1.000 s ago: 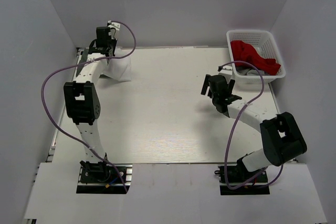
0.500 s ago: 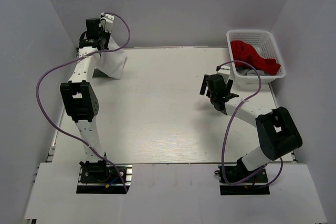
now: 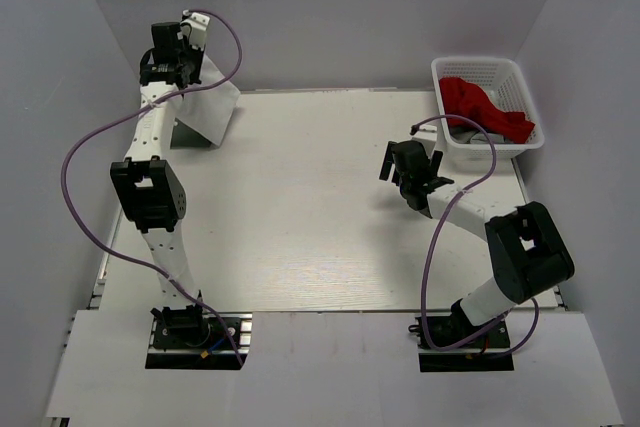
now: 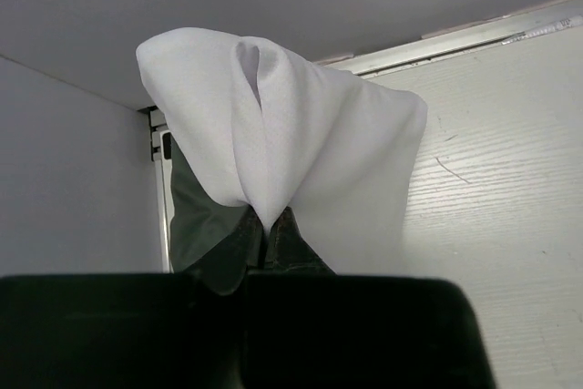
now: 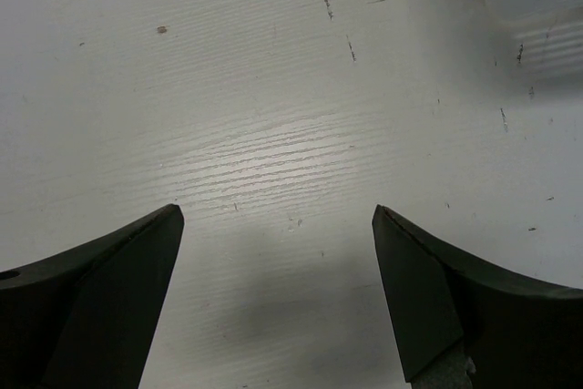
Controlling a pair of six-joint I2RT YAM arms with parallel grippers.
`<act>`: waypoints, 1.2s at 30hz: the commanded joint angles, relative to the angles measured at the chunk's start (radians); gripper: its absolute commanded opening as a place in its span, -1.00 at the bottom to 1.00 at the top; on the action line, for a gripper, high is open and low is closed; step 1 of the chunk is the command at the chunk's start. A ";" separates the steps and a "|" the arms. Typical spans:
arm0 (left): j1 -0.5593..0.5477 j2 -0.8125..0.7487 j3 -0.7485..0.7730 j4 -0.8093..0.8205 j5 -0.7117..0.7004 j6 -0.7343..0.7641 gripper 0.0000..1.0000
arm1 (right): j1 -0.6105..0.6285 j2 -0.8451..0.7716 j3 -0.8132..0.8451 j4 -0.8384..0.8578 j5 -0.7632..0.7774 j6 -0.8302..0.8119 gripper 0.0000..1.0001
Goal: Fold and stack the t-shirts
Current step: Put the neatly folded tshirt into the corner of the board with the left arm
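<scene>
Left tool (image 3: 172, 65): clenched on a pinch of the white t-shirt (image 3: 207, 112), high over the table's far left corner. I judge this is to stack the folded shirt in that corner.
Right tool (image 3: 408, 169): jaws spread wide and gripping nothing, low over bare table right of centre, probably waiting.
Table (image 3: 320, 227): flat and white, with faint wood grain and fine scuffs.
White t-shirt: soft and matte, draped in a tent-like peak from the pinch. It is already folded.
Basket (image 3: 440, 69): white perforated plastic at the far right corner, holding crumpled red cloth (image 3: 478, 99).
Dark grey-green cloth (image 4: 191, 216): shows under the white shirt's edge. It may be the second t-shirt, but I cannot tell whether it lies or hangs.
</scene>
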 commanded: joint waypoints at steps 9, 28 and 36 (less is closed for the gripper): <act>0.029 -0.046 0.096 -0.008 0.056 -0.032 -1.00 | -0.003 0.038 0.059 0.045 0.011 -0.001 0.81; 0.088 0.046 0.093 0.052 -0.022 -0.044 -1.00 | -0.002 0.141 0.163 0.000 -0.032 -0.013 0.81; 0.125 0.161 0.120 0.099 0.003 -0.055 -1.00 | -0.002 0.161 0.196 -0.029 -0.012 -0.022 0.81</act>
